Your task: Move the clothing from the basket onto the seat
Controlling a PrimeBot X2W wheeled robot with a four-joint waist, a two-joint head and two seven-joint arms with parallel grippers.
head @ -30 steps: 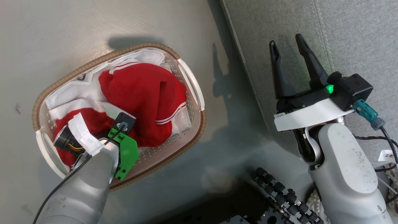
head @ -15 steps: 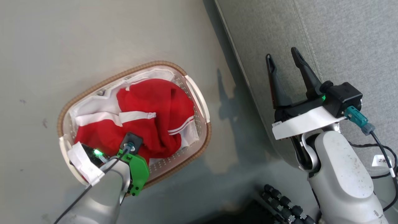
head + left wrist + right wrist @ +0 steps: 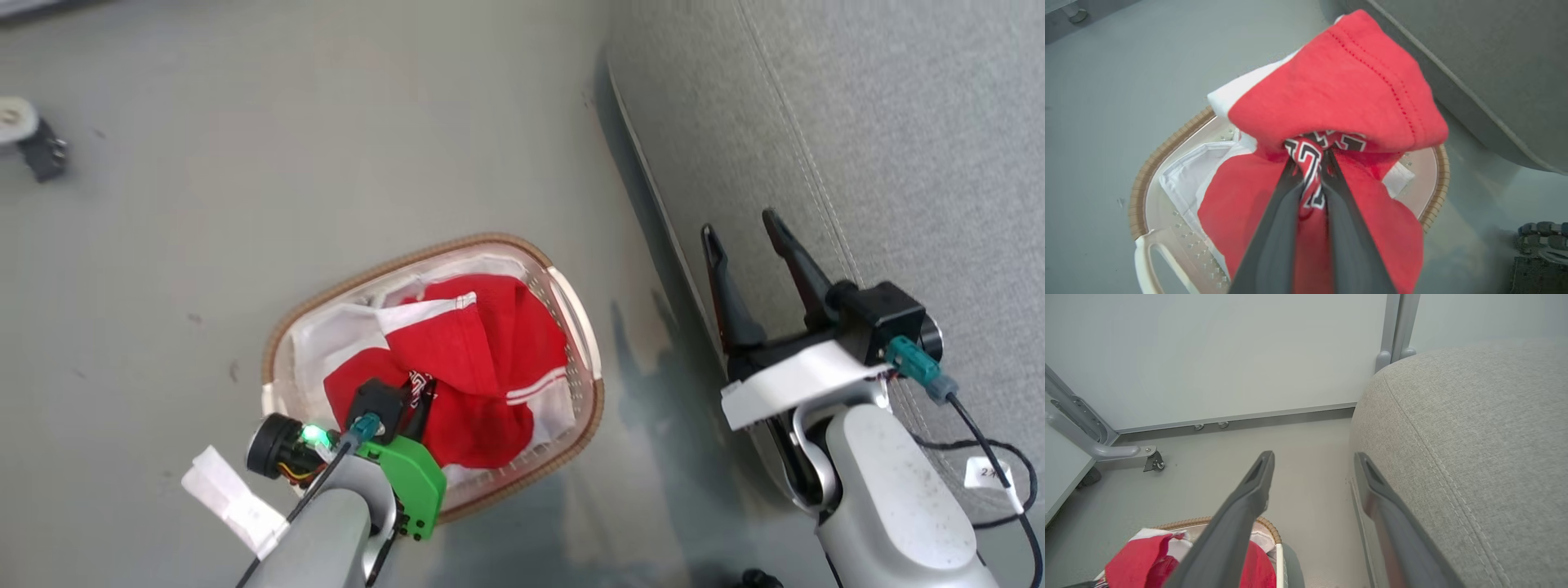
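The basket (image 3: 598, 408), oval with a brown rim, stands on the floor left of the grey seat (image 3: 898, 147). Red clothing (image 3: 490, 351) with white stripes lies heaped in it over white clothing. My left gripper (image 3: 418, 402) hovers over the basket's near end. In the left wrist view it (image 3: 1309, 157) is shut on a bunched fold of red garment (image 3: 1339, 90) with dark printed letters, lifted above the basket (image 3: 1167, 143). My right gripper (image 3: 739, 227) stands open at the seat's edge, fingers (image 3: 1249, 498) spread with nothing between them.
The seat (image 3: 1474, 437) fills the right side, its rounded edge close to the basket (image 3: 1267, 522). A small caster (image 3: 33, 143) sits on the floor at the far left. A metal frame leg with a wheel (image 3: 1153, 461) stands by the back wall. My base's black rollers (image 3: 1539, 232) lie low right.
The head camera has pulled up and away, so the basket looks smaller and lower. My left gripper has risen out of the basket with the red fold. The right gripper stays open.
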